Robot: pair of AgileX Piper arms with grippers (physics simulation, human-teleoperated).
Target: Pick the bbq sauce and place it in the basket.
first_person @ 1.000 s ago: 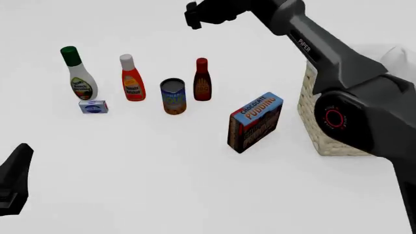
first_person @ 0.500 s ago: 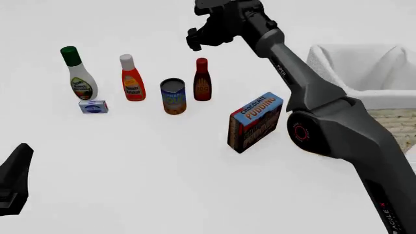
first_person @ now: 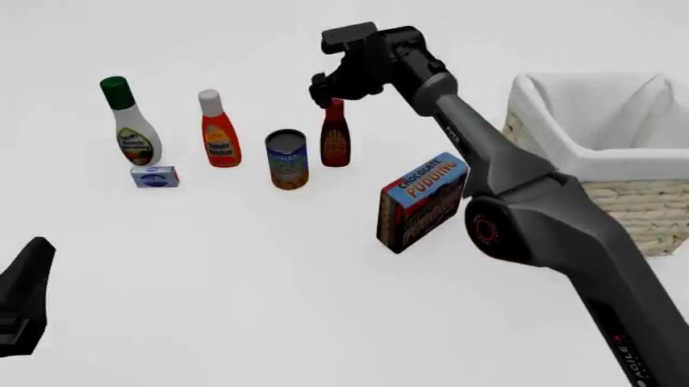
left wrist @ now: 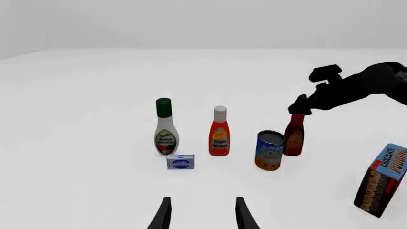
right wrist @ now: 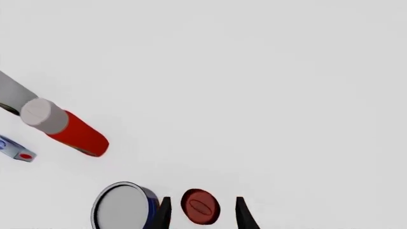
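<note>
Bbq sauce, the small slim dark brown bottle with a red cap (first_person: 335,137), stands upright on the white table (first_person: 248,274) just beside a blue tin can with a silver lid (first_person: 286,159), which is on its left in the front view; further left stand an orange-red bottle with a white cap (first_person: 219,131), a white bottle with a green cap (first_person: 132,125) and a small blue-and-white flat box (first_person: 155,176) in front of that white bottle. To the sauce's right and nearer the camera a tall chocolate pudding carton in blue and brown (first_person: 421,201) stands on end, and beyond it at the right edge sits the large square pale-tan wicker basket with a white cloth liner (first_person: 586,153), well apart from the bottle. The black right gripper (right wrist: 200,212) hangs directly over the red cap, its two fingers spread apart with one on each side of the cap and not touching it, as the right wrist view shows. The black left gripper (left wrist: 200,214) is low at the near left of the table, well away from everything, its fingers parted and holding nothing
</note>
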